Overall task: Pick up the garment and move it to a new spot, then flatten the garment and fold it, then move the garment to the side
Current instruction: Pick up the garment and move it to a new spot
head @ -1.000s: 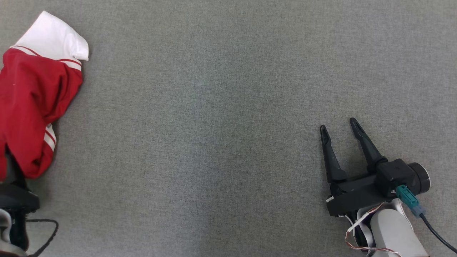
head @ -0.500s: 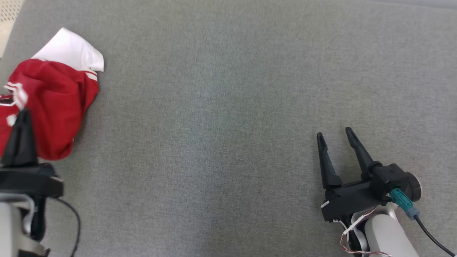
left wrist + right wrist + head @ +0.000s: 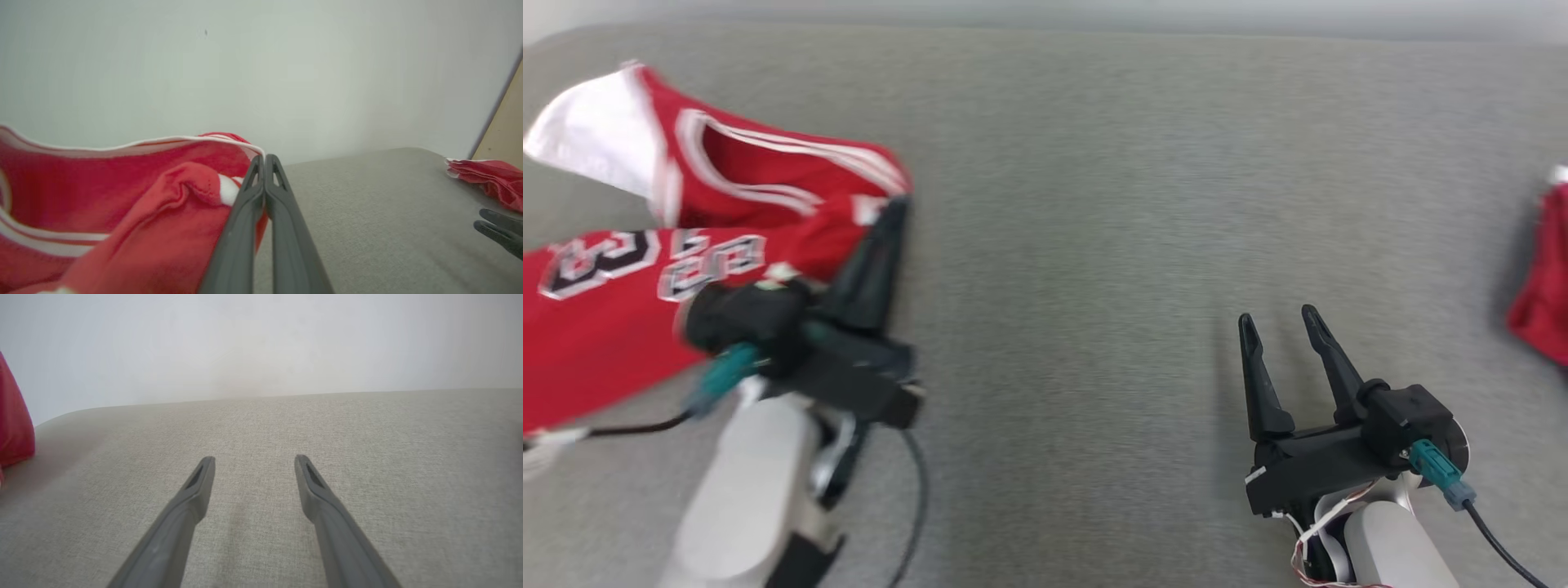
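Red jersey (image 3: 613,327) with white trim, blurred, at the left of the grey fabric surface (image 3: 1078,204). Its edge is pinched in the left gripper (image 3: 897,206), fingers pressed together. Right gripper (image 3: 1276,314) lower right, jaws apart, holding nothing. Another red cloth (image 3: 1539,294) at the far right edge, well apart.

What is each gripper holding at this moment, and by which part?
The left gripper is shut on the red jersey, pinching its white-trimmed edge between the fingertips. The right gripper is open and holds nothing.
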You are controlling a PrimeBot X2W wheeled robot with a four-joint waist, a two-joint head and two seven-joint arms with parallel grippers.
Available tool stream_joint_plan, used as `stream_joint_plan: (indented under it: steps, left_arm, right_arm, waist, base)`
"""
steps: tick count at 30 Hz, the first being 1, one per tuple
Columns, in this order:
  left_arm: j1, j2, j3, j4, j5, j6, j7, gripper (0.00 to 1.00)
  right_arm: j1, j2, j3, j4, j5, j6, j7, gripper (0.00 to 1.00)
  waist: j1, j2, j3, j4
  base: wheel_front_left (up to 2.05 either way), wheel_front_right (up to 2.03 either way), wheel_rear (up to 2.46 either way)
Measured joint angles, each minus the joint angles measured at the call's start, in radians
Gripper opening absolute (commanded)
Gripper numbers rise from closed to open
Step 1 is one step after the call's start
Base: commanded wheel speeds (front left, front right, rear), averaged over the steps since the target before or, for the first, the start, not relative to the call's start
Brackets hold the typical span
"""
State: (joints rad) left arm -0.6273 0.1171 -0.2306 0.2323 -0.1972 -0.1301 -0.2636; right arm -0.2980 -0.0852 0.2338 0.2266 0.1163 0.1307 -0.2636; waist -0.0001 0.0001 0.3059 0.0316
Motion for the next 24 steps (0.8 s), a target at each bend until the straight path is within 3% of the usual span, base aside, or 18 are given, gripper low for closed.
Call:
stream_joint_plan:
  steps: [15, 24]
  left_arm:
    - [-0.151, -0.063, -0.33, 0.184, -0.017, 0.0, 0.0, 0.0]
    - [-0.141, -0.065, -0.388, 0.164, -0.058, 0.0, 0.0, 0.0]
  right_arm:
    - [-0.002, 0.031, 0.079, -0.002, 0.043, 0.0, 0.0, 1.0]
    - [0.0, 0.033, 0.112, 0.006, 0.065, 0.0, 0.0, 1.0]
  waist:
    - [0.0, -0.0001, -0.005, -0.283]
    - [0.0, -0.0001, -0.022, -0.398]
  base:
    - [0.0, 0.0, 0.0]
    - [0.0, 0.0, 0.0]
